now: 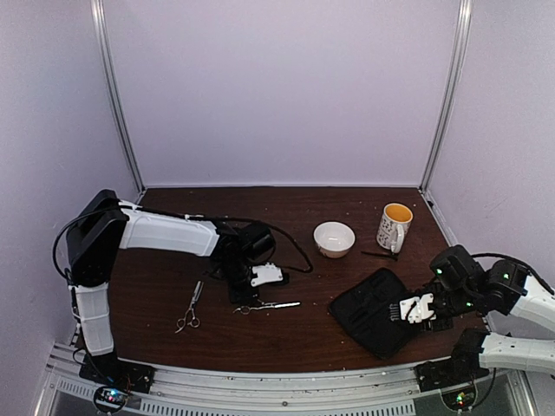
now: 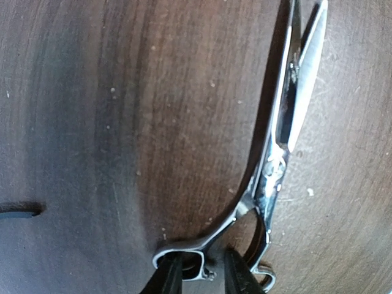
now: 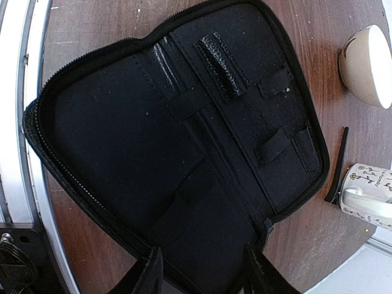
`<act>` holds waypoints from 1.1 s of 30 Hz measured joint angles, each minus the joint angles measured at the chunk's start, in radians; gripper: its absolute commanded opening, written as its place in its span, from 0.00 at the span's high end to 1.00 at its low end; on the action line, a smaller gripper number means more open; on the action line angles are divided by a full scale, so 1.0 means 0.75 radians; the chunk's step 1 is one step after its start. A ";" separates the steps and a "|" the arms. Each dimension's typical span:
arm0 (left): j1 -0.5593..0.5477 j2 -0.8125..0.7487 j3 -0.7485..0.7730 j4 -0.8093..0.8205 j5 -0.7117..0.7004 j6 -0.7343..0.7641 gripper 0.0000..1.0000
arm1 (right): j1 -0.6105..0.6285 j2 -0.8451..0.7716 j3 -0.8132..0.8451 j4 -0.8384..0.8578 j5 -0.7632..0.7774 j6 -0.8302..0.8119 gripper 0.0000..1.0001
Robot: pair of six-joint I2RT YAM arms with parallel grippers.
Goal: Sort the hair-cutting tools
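Scissors (image 2: 274, 164), slim and silver, lie flat on the dark wooden table (image 1: 286, 204) just in front of the left arm, blades slightly parted and pointing away from the wrist. The left gripper (image 2: 203, 271) straddles one ringed handle, a finger on each side. Whether those jaws already pinch the ring or merely bracket it cannot be told.

The steel looks stiff, light and slick, and it sits very low on the wood. The handle ring or the shank beside the pivot is probably the surest place to grip, since polished blades would likely slide out of the pads.

A second pair of scissors (image 1: 190, 308) rests nearby, toward the left arm's base. A thin black stick (image 3: 338, 166) lies well apart to the right, beside a patterned mug (image 1: 395, 225) and near a white bowl (image 1: 334, 238).

An open black case (image 3: 184, 141), with elastic loops inside, lies under the right gripper (image 3: 202, 269). Its jaws stand apart over the case's near edge, holding nothing.
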 measured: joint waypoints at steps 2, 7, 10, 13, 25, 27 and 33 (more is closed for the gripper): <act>-0.001 0.000 0.000 0.001 -0.006 -0.003 0.81 | 0.000 0.000 -0.002 0.002 0.001 0.000 0.55; -0.007 0.000 0.000 0.004 -0.028 -0.013 0.92 | 0.000 -0.003 -0.002 0.001 0.013 -0.002 0.55; -0.010 -0.006 -0.001 0.004 -0.035 -0.013 0.95 | 0.000 -0.017 -0.002 -0.019 0.029 -0.022 0.54; -0.010 -0.028 -0.020 0.003 -0.045 -0.019 0.97 | -0.001 -0.004 0.004 -0.069 0.039 -0.054 0.53; -0.008 -0.313 -0.092 -0.011 -0.073 -0.108 1.00 | -0.004 0.165 -0.021 -0.192 0.062 -0.403 0.58; -0.007 -0.315 -0.101 -0.011 -0.073 -0.128 1.00 | 0.002 0.196 -0.050 -0.148 0.075 -0.434 0.68; -0.005 -0.317 -0.132 -0.025 -0.069 -0.169 1.00 | 0.048 0.254 -0.076 -0.066 0.054 -0.474 1.00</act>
